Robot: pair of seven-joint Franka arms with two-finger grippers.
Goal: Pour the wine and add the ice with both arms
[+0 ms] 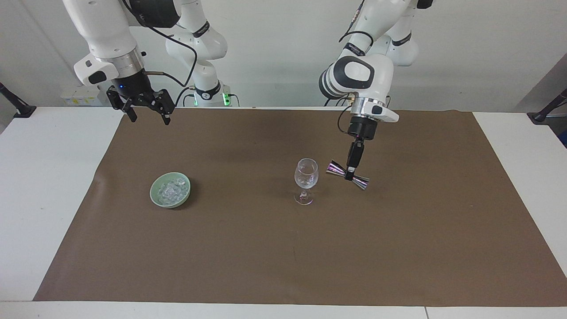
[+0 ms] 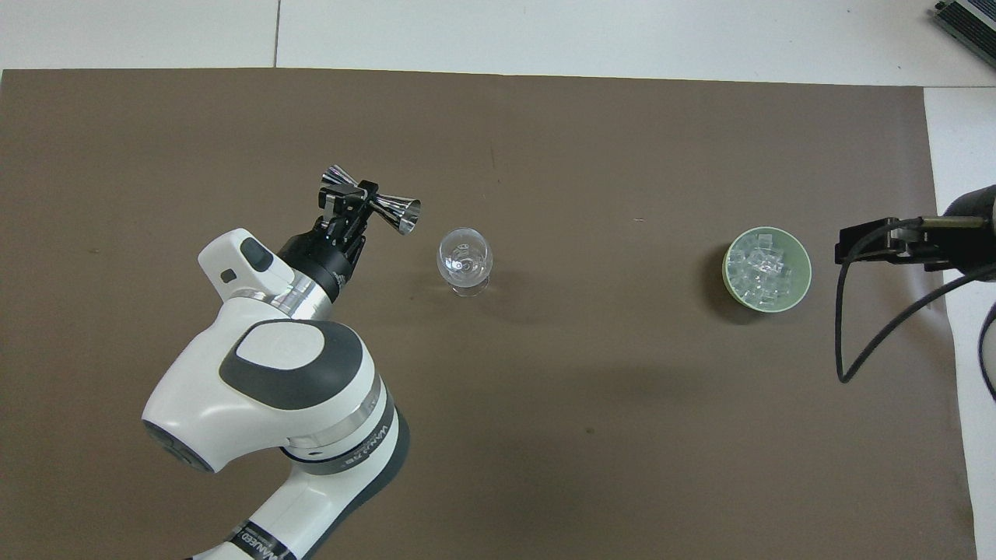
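Note:
A clear stemmed wine glass stands upright mid-mat; it also shows in the overhead view. My left gripper is shut on the waist of a silver double-cone jigger, held on its side in the air beside the glass, toward the left arm's end, not touching it. In the overhead view the left gripper and the jigger are apart from the glass. The ice fills a pale green bowl toward the right arm's end. My right gripper is open and empty, up in the air over the mat's edge.
A brown mat covers most of the white table. In the overhead view the bowl of ice sits next to the right gripper, whose black cable hangs in a loop.

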